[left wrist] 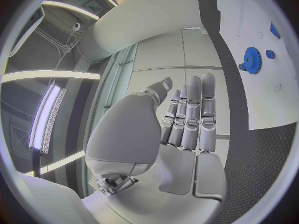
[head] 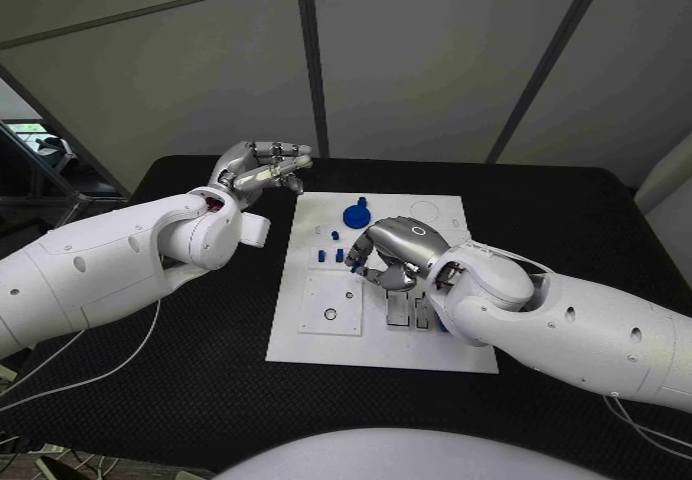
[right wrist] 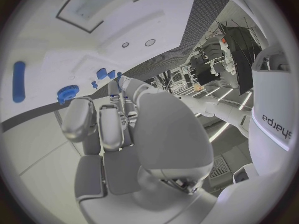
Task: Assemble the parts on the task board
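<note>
Black counter before grey panelled walls

The matte black textured counter [head: 577, 210] stands against a wall of pale grey panels [head: 418, 70] split by dark slanted seams [head: 310, 70]. Beyond the counter's far left corner is a window-like opening [head: 36, 140]; long bright light strips [left wrist: 50, 117] glow overhead.

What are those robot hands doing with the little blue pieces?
The robot is putting small blue parts together on the white task board. Its right hand is down over the middle of the board, right by some small blue pieces, fingers curled; it seems to hold one. Its left hand is lifted beside the board, holding nothing. A blue gear sits near the board's far end.
</note>
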`<control>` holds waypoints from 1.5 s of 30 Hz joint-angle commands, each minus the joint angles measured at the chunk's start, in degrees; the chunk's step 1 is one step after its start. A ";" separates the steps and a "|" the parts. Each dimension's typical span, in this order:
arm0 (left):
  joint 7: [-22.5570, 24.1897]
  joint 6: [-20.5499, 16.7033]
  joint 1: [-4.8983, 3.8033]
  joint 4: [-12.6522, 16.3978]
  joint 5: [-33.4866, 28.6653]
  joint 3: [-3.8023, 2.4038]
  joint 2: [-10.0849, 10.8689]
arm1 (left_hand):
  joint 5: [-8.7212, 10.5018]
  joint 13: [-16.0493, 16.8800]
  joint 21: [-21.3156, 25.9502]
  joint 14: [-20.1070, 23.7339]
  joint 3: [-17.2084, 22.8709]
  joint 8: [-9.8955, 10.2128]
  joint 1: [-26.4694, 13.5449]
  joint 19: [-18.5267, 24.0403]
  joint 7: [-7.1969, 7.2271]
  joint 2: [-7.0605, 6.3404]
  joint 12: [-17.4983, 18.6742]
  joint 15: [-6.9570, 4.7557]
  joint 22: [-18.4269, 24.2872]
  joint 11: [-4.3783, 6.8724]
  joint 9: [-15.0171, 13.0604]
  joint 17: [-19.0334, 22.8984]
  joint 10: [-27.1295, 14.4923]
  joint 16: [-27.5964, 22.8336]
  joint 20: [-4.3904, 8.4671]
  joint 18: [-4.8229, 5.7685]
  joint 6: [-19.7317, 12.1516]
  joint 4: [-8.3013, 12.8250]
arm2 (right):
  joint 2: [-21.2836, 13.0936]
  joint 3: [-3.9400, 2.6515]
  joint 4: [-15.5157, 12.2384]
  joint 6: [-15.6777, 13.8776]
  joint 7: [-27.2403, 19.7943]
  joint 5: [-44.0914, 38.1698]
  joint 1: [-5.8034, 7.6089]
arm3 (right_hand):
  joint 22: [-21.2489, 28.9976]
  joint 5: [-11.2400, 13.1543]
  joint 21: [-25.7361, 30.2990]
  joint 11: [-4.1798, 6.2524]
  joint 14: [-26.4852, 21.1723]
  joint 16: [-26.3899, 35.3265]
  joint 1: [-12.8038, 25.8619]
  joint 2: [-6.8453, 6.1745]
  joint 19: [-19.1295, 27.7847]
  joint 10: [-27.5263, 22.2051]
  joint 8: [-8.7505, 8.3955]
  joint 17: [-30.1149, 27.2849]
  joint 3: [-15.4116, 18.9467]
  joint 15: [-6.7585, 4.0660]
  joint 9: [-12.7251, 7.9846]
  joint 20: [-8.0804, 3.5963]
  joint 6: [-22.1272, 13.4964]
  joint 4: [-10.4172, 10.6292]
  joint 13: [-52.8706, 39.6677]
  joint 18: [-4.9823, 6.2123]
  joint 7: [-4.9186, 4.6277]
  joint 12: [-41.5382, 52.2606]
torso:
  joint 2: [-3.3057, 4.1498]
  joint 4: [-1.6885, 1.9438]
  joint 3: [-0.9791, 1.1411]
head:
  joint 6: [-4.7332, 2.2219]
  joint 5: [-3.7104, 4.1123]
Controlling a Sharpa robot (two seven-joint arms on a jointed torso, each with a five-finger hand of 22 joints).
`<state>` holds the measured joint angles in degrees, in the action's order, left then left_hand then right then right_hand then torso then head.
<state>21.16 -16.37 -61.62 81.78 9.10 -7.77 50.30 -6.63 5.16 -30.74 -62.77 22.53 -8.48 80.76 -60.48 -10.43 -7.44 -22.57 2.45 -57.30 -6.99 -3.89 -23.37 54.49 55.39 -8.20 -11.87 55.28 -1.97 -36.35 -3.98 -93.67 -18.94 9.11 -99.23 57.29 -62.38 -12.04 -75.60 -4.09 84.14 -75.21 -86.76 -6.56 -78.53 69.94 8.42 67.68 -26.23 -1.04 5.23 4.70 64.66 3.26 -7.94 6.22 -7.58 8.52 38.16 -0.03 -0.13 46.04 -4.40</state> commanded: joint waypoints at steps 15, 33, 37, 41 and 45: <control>0.11 0.66 -0.12 -0.15 -0.21 -0.05 -0.59 | -0.23 -0.08 0.33 0.38 -0.16 0.33 0.20 -0.02 -0.54 0.10 0.05 0.12 0.11 -0.28 0.06 0.14 -0.39 -0.41 0.09 1.41 0.00 0.37 | 1.31 1.89 1.36 3.51 -1.75 1.06 -0.86 | -0.22 0.01 -0.44 0.52 2.28 -0.18 0.96 0.01 -0.40 0.90 -0.32 -0.15 0.02 -0.21 0.08 -0.12 0.22 -0.46 -0.04 -1.09 -0.29 -0.60 | -0.07 -0.08 0.03 | 1.28 -1.68; 0.00 1.05 -0.12 -0.44 -0.21 -0.05 -0.80 | -0.22 -0.09 0.38 0.39 -0.20 0.33 0.17 -0.02 -0.55 0.12 0.05 0.15 0.14 -0.30 0.06 0.17 -0.44 -0.44 0.08 1.41 -0.01 0.36 | 1.71 2.05 2.39 4.44 -0.56 0.17 -1.18 | -0.22 -0.03 -0.44 0.51 2.27 -0.18 1.06 -0.01 -0.38 0.91 -0.34 -0.16 0.05 -0.20 0.08 -0.11 0.21 -0.49 -0.05 -1.08 -0.30 -0.65 | -0.07 -0.11 0.03 | 1.84 -2.02; -0.05 1.16 -0.12 -0.44 -0.21 -0.05 -0.85 | -0.22 -0.10 0.41 0.40 -0.22 0.33 0.15 -0.02 -0.56 0.13 0.05 0.16 0.16 -0.31 0.06 0.19 -0.47 -0.46 0.07 1.42 -0.02 0.35 | 1.84 2.05 2.67 4.59 0.09 -0.23 -1.21 | -0.14 -0.06 -0.41 0.50 2.25 -0.14 1.18 -0.05 -0.34 0.91 -0.38 -0.25 0.09 -0.19 0.08 -0.10 0.19 -0.52 -0.06 -1.07 -0.31 -0.72 | -0.04 -0.08 0.01 | 1.84 -2.06; -0.08 1.21 -0.12 -0.46 -0.21 -0.05 -0.90 | -0.22 -0.10 0.41 0.40 -0.22 0.33 0.15 -0.02 -0.56 0.13 0.05 0.16 0.16 -0.31 0.06 0.19 -0.47 -0.46 0.07 1.42 -0.02 0.35 | 2.08 2.05 2.94 4.76 0.46 -0.41 -1.23 | -0.14 -0.06 -0.41 0.50 2.25 -0.14 1.18 -0.05 -0.34 0.91 -0.38 -0.25 0.09 -0.19 0.08 -0.10 0.19 -0.52 -0.06 -1.07 -0.31 -0.72 | -0.10 -0.09 0.03 | 1.93 -2.15; -0.10 1.20 -0.12 -0.49 -0.21 -0.05 -0.92 | -0.22 -0.10 0.41 0.40 -0.22 0.33 0.15 -0.02 -0.56 0.13 0.05 0.16 0.16 -0.31 0.06 0.19 -0.47 -0.46 0.07 1.42 -0.02 0.35 | 2.38 2.06 3.20 5.11 0.58 -0.50 -1.27 | -0.14 -0.06 -0.41 0.50 2.25 -0.14 1.18 -0.05 -0.34 0.91 -0.38 -0.25 0.09 -0.19 0.08 -0.10 0.19 -0.52 -0.06 -1.07 -0.31 -0.72 | -0.09 -0.08 0.01 | 1.95 -2.11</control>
<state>20.92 -15.89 -61.64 81.28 9.08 -7.78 49.44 -6.63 5.12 -30.52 -62.77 22.37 -8.48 80.76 -60.48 -10.43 -7.44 -22.57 2.45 -57.19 -7.21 -3.90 -23.23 54.27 55.20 -8.20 -11.88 55.28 -1.81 -34.06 -1.97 -90.66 -14.90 8.80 -98.99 56.06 -62.57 -11.81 -75.83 -3.49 84.14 -75.21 -86.15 -6.56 -78.53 70.54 7.97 67.48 -26.17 -1.04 5.21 4.70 64.68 3.01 -7.90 6.22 -7.62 7.95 38.09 -0.12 -0.10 47.98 -6.54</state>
